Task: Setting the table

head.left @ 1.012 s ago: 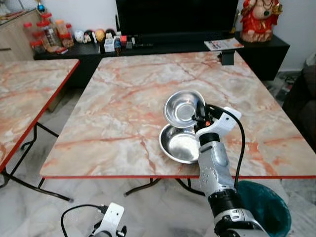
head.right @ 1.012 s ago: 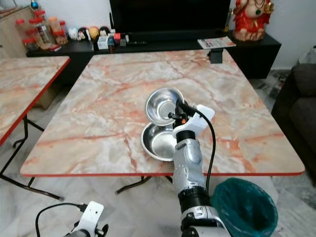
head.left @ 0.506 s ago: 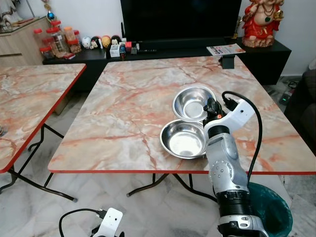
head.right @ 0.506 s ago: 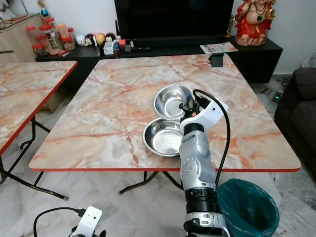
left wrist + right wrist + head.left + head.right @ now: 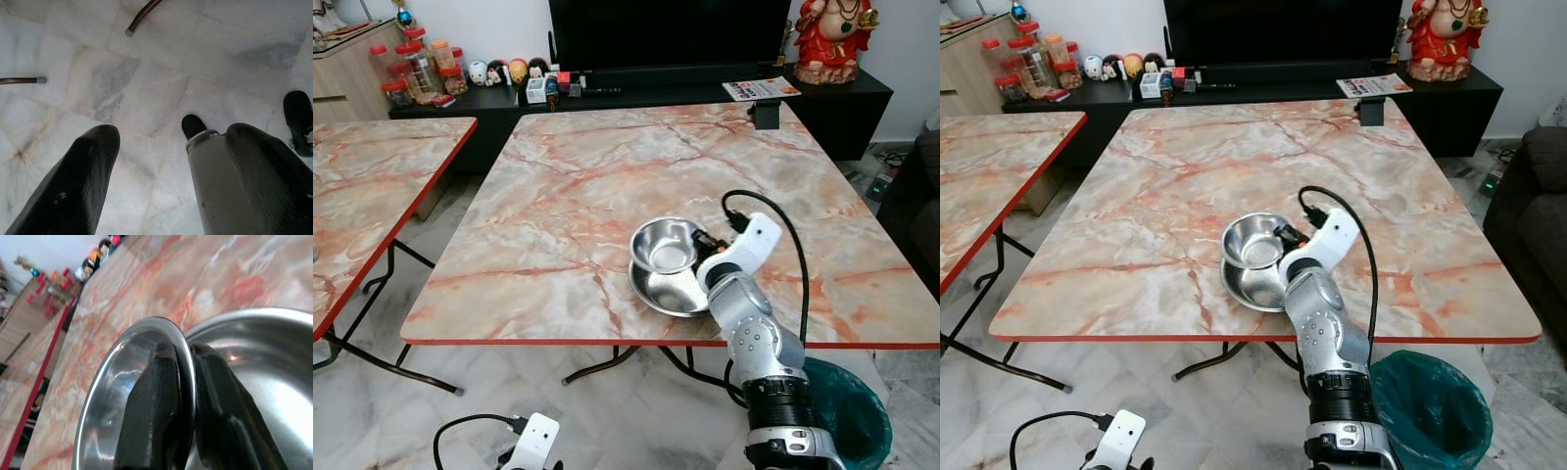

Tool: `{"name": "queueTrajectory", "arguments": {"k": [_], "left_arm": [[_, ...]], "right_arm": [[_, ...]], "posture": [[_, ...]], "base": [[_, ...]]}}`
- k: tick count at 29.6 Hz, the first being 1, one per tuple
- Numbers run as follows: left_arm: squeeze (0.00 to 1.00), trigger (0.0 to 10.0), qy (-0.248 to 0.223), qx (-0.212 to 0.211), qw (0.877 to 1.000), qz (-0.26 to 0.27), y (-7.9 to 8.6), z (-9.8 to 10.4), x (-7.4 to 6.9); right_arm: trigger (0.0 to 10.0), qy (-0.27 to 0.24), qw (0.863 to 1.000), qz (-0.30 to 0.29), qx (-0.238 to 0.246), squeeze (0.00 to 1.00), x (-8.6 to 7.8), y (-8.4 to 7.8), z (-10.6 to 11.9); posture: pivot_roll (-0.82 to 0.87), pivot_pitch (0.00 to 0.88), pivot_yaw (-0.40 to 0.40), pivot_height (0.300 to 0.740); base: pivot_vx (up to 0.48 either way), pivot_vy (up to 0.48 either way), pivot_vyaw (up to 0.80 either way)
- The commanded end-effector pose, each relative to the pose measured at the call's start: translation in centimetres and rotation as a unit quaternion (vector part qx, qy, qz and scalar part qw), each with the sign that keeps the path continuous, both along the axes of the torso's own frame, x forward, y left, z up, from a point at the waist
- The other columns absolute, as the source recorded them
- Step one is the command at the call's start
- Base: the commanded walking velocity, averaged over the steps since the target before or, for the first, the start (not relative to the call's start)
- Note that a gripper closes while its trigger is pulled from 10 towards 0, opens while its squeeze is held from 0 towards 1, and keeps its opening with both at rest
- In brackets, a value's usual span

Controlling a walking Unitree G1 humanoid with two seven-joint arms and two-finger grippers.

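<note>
While seemingly over the lower bowl [image 5: 668,290], right hand [image 5: 188,382] pinching upper bowl's [image 5: 664,244] rim.

Most of the marble table [image 5: 607,176] is bare, so a gripper can pass over it freely. Two steel bowls [image 5: 668,264] sit near the front edge, and a small black box [image 5: 765,115] stands at the far right edge.

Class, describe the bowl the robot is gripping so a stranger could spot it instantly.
On the big marble table, near its front edge, two steel bowls overlap. The held bowl is the smaller, upper one, with the right gripper pinching its rim above the larger bowl.
</note>
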State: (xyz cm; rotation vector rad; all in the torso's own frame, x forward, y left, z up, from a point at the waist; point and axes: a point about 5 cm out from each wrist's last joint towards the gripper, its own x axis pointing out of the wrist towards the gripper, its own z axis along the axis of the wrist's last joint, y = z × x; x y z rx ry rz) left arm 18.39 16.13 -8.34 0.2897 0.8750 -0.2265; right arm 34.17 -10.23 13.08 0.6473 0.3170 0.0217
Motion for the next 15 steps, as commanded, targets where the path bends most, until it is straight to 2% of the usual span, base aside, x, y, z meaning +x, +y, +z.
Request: {"name": "queueTrajectory", "arguments": {"k": [1,6,15], "left_arm": [[0.0,10.0,0.005,0.004,1.0,0.004,0.3,-0.1,-0.1],[0.0,10.0,0.006,0.002,1.0,0.004,0.3,-0.1,-0.1],[0.0,10.0,0.006,0.0,1.0,0.0,0.2,0.0,0.0]], "right_arm": [[10.0,0.005,1.0,0.004,0.002,0.0,-0.1,0.5,0.0],[10.0,0.006,1.0,-0.012,-0.01,0.0,-0.1,-0.3,0.7],[10.0,-0.002,1.0,-0.008,-0.016,0.0,-0.6,-0.7,1.8]], "posture": [[0.0,0.0,0.047,0.74],[0.0,0.0,0.047,0.74],[-0.02,0.0,0.052,0.74]], "base": [[0.0,0.0,0.0],[0.0,0.0,0.0],[0.0,0.0,0.0]]}}
